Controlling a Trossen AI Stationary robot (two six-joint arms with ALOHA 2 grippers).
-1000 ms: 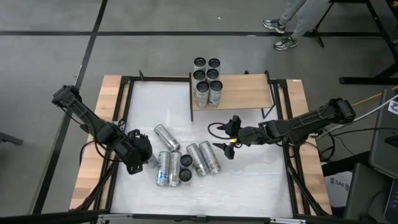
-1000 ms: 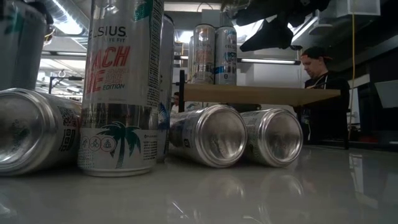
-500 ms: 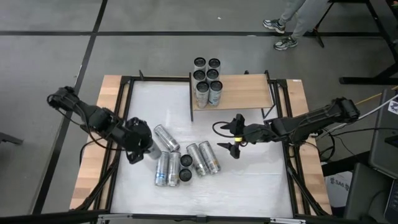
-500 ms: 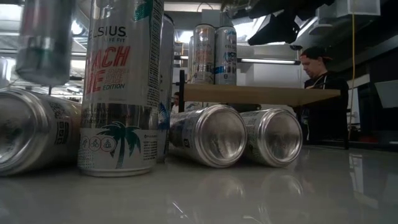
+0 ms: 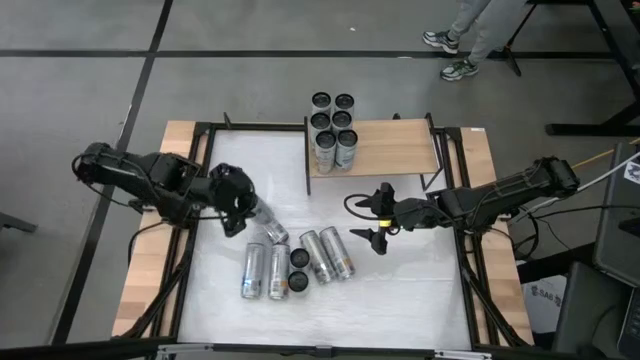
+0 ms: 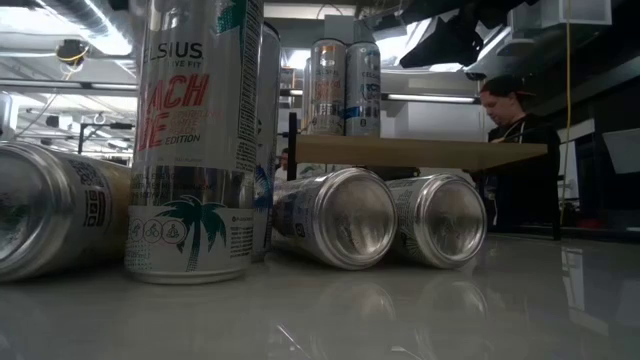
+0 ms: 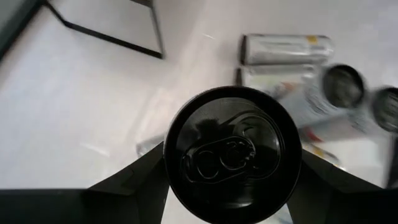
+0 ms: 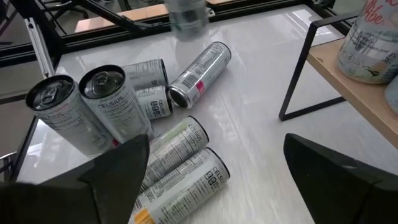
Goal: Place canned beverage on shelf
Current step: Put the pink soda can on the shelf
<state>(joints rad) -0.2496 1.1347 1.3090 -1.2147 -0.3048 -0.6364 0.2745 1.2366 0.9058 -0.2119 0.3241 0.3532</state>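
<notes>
**Left wrist view: claw is lifting a can off the bench**

Left wrist view is showing the left claw (image 7: 231,186) clenched on a can (image 7: 232,153), its dark lid facing the camera between the two fingers. A second ago this claw was lower down beside the pile of cans (image 5: 295,265); it is now riding higher and nearer the shelf (image 5: 385,146), with the can clear of the bench (image 5: 400,290). That looks like the carry stage beginning, so the can is picked but not yet placed. Six cans (image 5: 333,122) are already standing on the shelf's left end. Several more are lying loose below. The right claw (image 5: 375,226) is waiting with jaws spread, hovering just in front of the shelf.
</notes>
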